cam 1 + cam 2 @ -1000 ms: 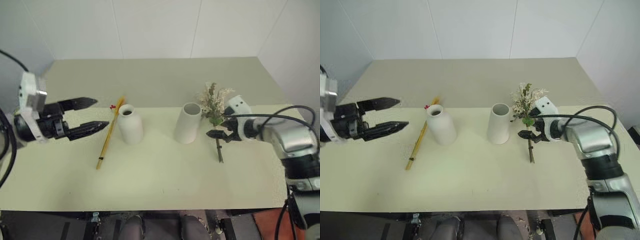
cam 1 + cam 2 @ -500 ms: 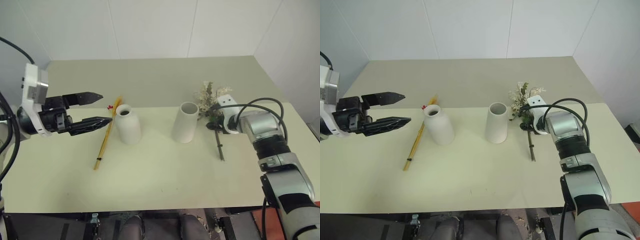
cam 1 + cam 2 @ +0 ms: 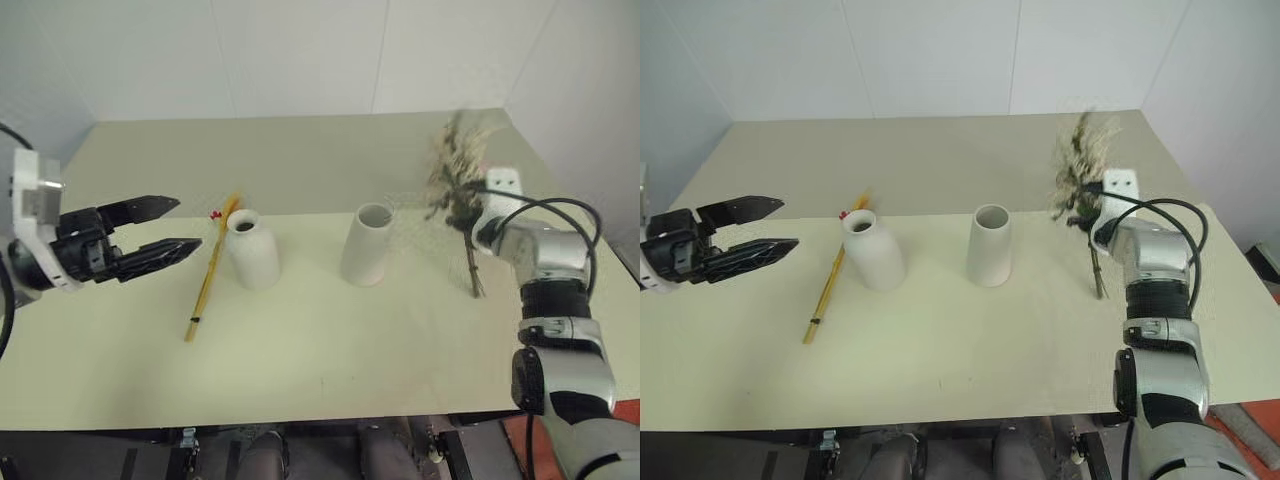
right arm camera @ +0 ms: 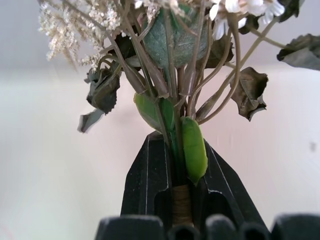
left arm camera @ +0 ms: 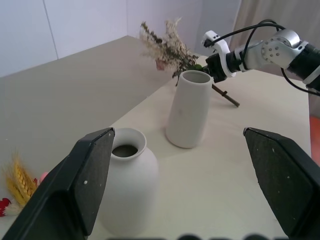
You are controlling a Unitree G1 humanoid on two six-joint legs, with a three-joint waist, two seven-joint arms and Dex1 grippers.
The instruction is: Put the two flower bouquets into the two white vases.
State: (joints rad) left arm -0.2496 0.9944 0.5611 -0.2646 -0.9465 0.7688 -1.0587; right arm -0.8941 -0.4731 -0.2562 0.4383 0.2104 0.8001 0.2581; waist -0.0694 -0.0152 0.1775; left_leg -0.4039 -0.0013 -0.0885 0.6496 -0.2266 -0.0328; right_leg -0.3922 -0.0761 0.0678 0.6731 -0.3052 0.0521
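While right claw clamps rose bunch right of cylinder vase, left claw gapes left of bottle vase; wheat stalk on bench.

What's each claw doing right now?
Left claw: open, holding nothing.
Right claw: shut on the flower bunch, low over the table.
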